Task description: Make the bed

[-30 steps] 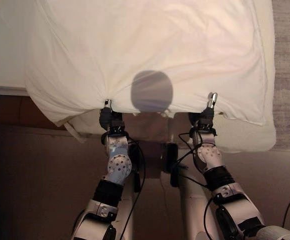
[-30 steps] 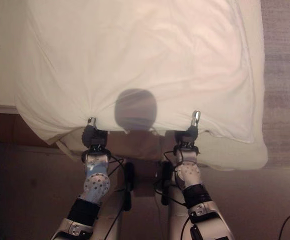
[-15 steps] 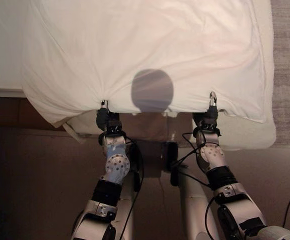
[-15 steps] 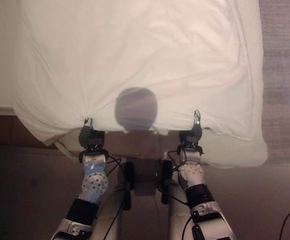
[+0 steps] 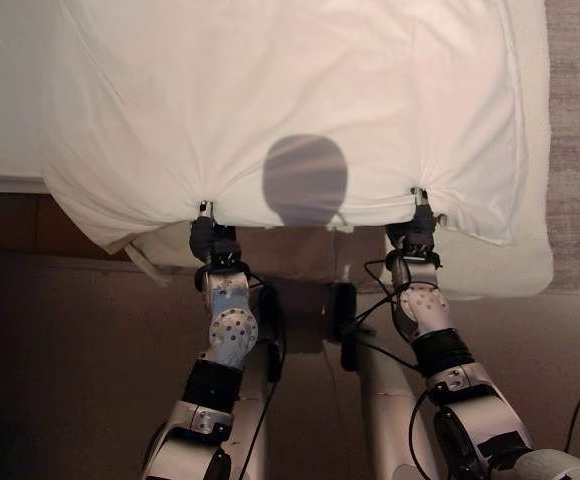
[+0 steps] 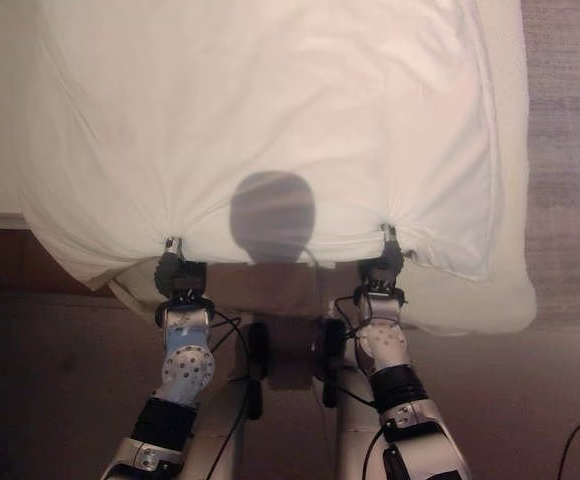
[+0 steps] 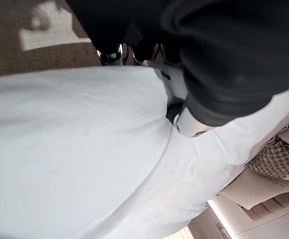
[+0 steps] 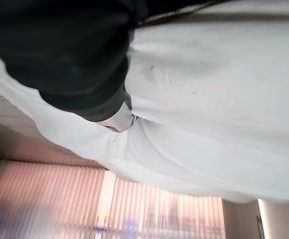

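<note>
Left eye view: white duvet [image 5: 290, 100] spread over bed [image 5: 0, 120], near edge overhanging toward robot. Left hand [image 5: 208, 232] pinching near edge left of centre, cloth puckered at grip. Right hand [image 5: 416, 224] clenched on same edge, right of centre. Duvet lies entirely on far side of both hands; edge runs left-right between them, both equally near.

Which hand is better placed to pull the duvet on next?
Neither alone: the left hand and right hand both pinch the duvet at its near edge, level with each other. If one must lead, the right, nearer its corner.
</note>
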{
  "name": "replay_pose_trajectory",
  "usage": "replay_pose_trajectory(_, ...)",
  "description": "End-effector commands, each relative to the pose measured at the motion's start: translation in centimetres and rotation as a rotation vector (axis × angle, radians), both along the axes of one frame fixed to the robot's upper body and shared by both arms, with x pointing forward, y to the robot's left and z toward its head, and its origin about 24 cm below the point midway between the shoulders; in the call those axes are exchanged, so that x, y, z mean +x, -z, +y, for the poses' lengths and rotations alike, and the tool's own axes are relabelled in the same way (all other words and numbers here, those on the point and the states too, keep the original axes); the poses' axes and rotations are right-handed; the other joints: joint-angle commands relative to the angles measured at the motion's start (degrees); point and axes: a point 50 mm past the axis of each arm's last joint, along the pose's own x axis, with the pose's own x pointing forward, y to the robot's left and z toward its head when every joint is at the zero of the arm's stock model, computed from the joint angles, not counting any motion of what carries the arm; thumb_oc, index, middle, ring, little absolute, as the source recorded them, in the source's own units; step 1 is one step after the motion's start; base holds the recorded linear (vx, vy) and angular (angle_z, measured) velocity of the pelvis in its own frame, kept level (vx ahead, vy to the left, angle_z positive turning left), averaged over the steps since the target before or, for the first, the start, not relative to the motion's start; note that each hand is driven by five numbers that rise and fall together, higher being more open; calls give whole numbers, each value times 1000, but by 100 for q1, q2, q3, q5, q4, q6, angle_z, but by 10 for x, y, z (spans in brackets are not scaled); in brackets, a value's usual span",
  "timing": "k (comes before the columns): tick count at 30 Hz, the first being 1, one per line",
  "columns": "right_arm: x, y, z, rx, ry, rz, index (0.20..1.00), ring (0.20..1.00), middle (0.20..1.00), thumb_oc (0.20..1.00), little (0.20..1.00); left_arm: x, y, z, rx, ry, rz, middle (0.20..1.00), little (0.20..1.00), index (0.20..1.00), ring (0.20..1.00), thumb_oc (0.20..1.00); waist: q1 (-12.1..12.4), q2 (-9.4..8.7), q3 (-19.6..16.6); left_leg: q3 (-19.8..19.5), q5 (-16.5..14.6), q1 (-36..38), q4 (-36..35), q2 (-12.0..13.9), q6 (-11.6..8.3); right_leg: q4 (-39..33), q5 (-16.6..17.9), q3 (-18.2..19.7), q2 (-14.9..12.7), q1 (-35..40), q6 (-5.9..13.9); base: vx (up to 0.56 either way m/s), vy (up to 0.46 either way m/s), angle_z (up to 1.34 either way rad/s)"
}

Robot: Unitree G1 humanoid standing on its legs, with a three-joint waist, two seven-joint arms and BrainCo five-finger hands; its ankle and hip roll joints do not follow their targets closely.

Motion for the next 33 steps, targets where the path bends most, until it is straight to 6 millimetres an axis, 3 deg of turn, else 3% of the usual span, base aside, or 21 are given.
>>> replay_pose_trajectory(1, -30, -4, -60, 20, 260, -158, 200, 200, 200, 200, 200, -31, 6, 75, -15, -339, -59, 890, 890, 890, 890, 890, -56, 251, -776, -46, -23, -184, -88, 223, -216, -504, 317, 118, -296, 60, 620, 0, 0, 0)
replay_pose_trajectory(2, -33, -8, -59, 24, 258, -188, 200, 200, 200, 200, 200, -32, 11, 76, -18, -334, -49, 1000, 1000, 1000, 1000, 1000, -60, 253, -765, -49, -22, -180, -89, 221, -217, -506, 312, 123, -292, 64, 619, 0, 0, 0)
replay_pose_trajectory(6, -49, -24, -44, 11, 218, -315, 200, 200, 200, 200, 200, -37, 29, 77, -50, -310, -14, 1000, 1000, 1000, 1000, 1000, -80, 239, -717, -31, -22, -174, -72, 222, -222, -483, 312, 145, -281, 60, 616, 0, 0, 0)
replay_pose_trajectory(13, -72, -53, -15, -63, 91, -523, 200, 200, 200, 200, 200, -30, 58, 58, -74, -174, 60, 1000, 1000, 1000, 1000, 1000, -183, 119, -633, 53, -48, -154, -31, 232, -203, -460, 347, 237, -239, 21, 614, -2, 6, -2)
replay_pose_trajectory(22, -83, -61, 2, -75, -7, -616, 200, 200, 200, 200, 200, -7, 53, 38, -100, -77, 13, 1000, 1000, 1000, 1000, 1000, -320, -54, -694, 102, -50, -189, -7, 289, -224, -463, 378, 308, -194, -14, 599, -2, -3, -5)
replay_pose_trajectory(33, -82, -55, 8, -47, -42, -594, 200, 200, 200, 200, 200, 11, 33, 44, -119, -103, -64, 1000, 1000, 1000, 1000, 1000, -434, -167, -797, 117, -70, -206, 46, 338, -272, -435, 376, 340, -152, -45, 606, 0, 0, 0)
